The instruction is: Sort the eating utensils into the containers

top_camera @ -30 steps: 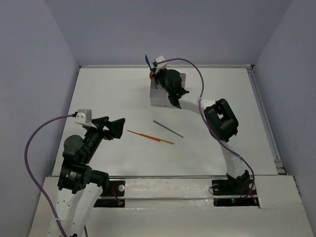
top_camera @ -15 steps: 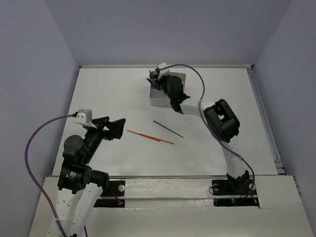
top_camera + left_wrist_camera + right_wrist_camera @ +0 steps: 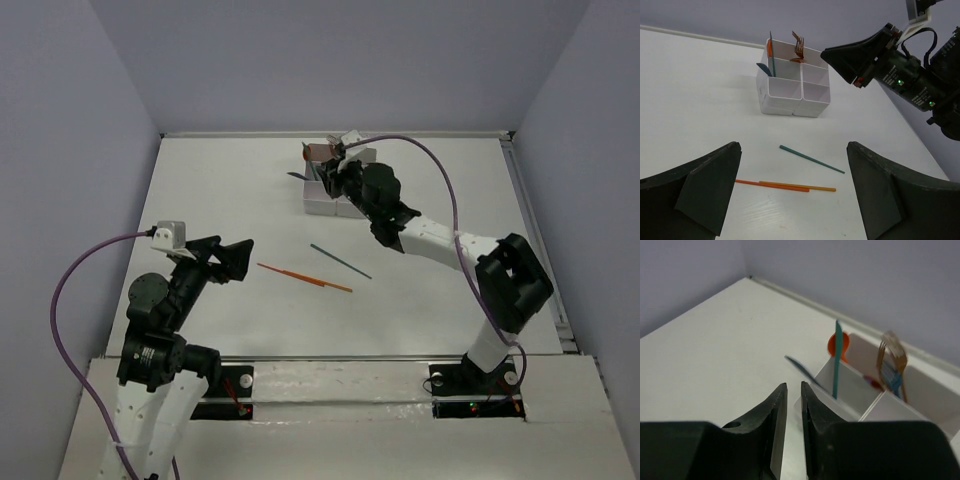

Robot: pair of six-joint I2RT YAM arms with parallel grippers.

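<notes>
Two orange sticks are seen lying on the white worktop between the arms, overlapped along part of their length. A teal stick is laid just beyond them, apart from both. The white box of six compartments is set farther back, well apart from these sticks. In its far row a brown fork is stood with the tines up, though which of the two far compartments holds it cannot be told. An orange spoon and a second teal stick are propped upright at the far left corner, and a dark blue piece is leant out over the left wall. The right gripper is held above the box's right side, its jaws drawn almost together so that only a narrow slit is seen, and nothing is gripped. The left gripper is held near the left end of the orange sticks, its jaws spread wide with nothing between them.
</notes>
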